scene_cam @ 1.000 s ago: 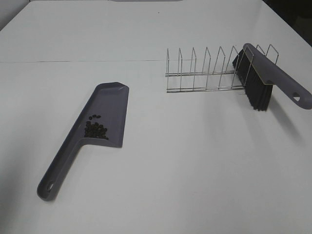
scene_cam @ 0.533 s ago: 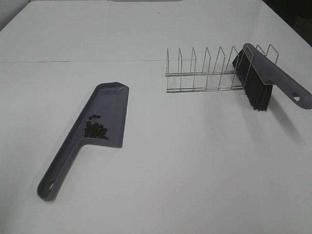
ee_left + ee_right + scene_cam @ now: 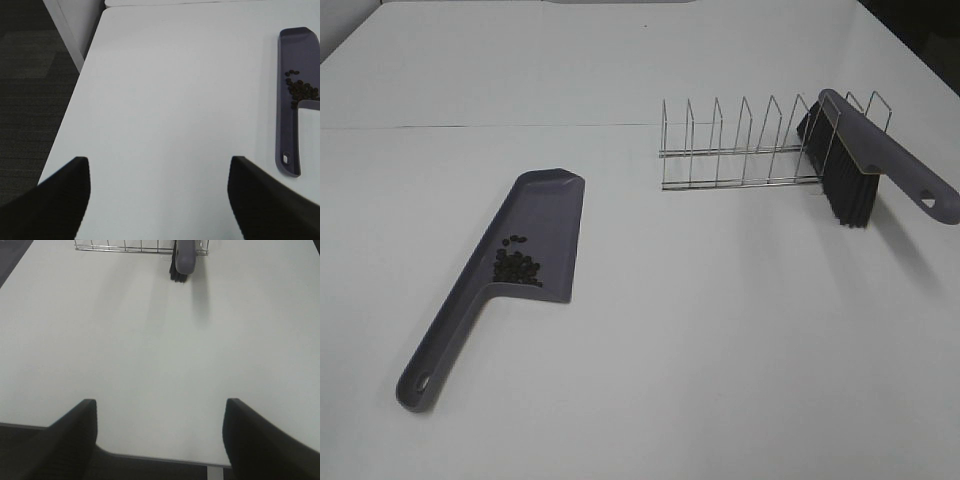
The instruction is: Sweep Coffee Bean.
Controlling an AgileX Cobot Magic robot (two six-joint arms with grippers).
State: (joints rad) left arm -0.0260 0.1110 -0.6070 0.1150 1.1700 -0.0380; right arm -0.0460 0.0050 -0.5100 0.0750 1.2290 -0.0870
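About two dozen small dark oval coffee beans (image 3: 518, 266) are gathered in one tight cluster on the flat grey plastic dustpan (image 3: 545, 215), at the back of its blade where the handle begins; a few strays are seen just beyond the cluster toward the dustpan's far end. The dustpan's long axis is set diagonally in the high view; the open lip points to the right side of the white table (image 3: 720, 350), the handle with its hanging hole points near-left. In the left wrist view the same beans (image 3: 301, 89) and dustpan (image 3: 289, 110) are seen at one edge of the frame, well apart from the left gripper (image 3: 159, 200); its two dark fingers are spread wide over bare tabletop, with nothing between them, close to the table's side edge and the dark floor (image 3: 30, 75) beyond. The right gripper (image 3: 159, 440) is likewise spread wide and empty, above the table's near edge. A grey-handled brush with black bristles (image 3: 860, 170) is propped at the right end of a silver wire rack (image 3: 740, 145), handle sloping down to the right, bristles down. Broad bare tabletop lies between dustpan and rack and along the near side.
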